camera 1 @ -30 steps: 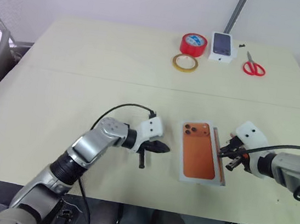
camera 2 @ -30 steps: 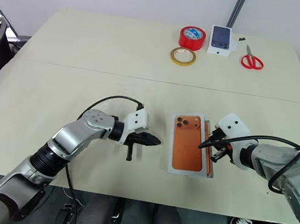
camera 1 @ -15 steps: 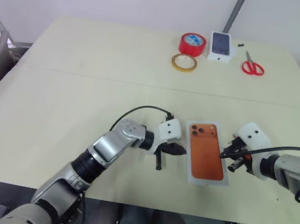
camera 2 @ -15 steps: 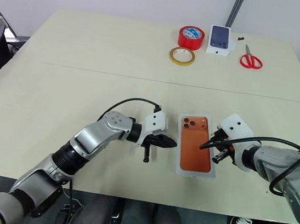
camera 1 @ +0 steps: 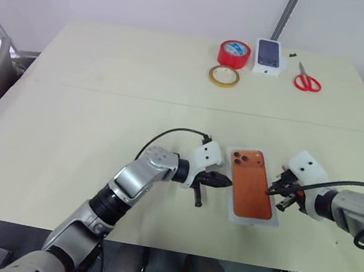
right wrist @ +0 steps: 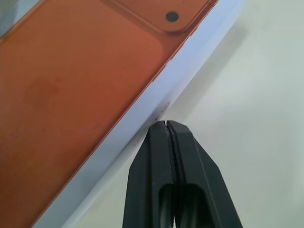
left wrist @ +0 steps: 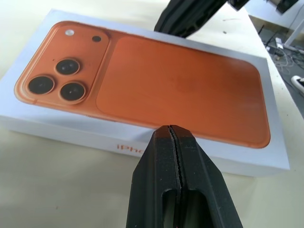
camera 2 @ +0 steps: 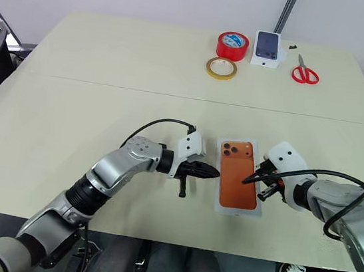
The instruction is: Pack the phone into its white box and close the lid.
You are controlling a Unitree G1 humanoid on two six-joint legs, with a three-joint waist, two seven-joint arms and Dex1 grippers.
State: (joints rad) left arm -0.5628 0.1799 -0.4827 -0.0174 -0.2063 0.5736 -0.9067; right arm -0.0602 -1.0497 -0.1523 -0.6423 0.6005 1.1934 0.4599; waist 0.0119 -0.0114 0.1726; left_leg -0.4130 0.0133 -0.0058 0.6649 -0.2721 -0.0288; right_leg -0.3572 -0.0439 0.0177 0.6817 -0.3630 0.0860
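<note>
two shut grippers, left (camera 1: 224, 180) and right (camera 1: 272, 190), flanking the closed white box (camera 1: 249, 215)

Table (camera 1: 93, 97): box (camera 1: 249, 216), tapes, scissors

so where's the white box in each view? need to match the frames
Left eye: white box lies low, right of centre, between the two grippers.
Right eye: same spot, low and right of centre.
Left wrist: just past the left gripper and its shut jaws.
Right wrist: its long edge lies just past the right gripper.
Shared landmark: the darker camera block on its orange top.
</note>
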